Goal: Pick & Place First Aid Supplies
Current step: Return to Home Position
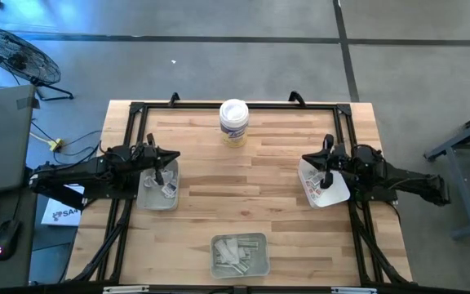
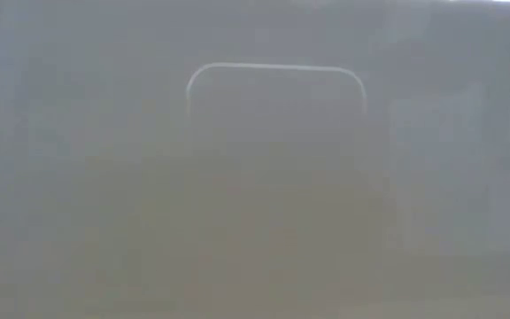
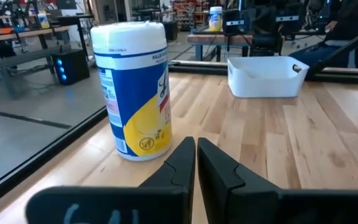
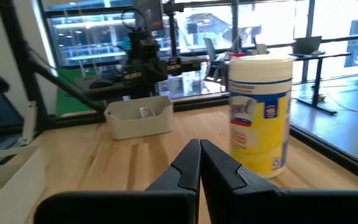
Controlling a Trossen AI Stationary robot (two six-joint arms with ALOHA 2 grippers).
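Note:
The first aid supplies (image 1: 239, 254) lie heaped in a translucent grey tray at the table's near edge. A few small packets (image 1: 168, 189) rest in the left tray (image 1: 148, 194), and some (image 1: 312, 187) in the right tray (image 1: 338, 193). My left gripper (image 1: 175, 156) hovers above the left tray, shut and empty, its fingers (image 3: 196, 149) closed together. My right gripper (image 1: 305, 158) hovers above the right tray, also shut and empty, as the right wrist view (image 4: 199, 151) shows. Both point toward the table's middle.
A white cylindrical tub with a yellow label (image 1: 233, 122) stands upright near the far edge, between the arms. A black frame (image 1: 235, 105) runs round the table. Bare wood lies between the trays. The low view is fogged over, showing only a rounded outline (image 2: 275, 69).

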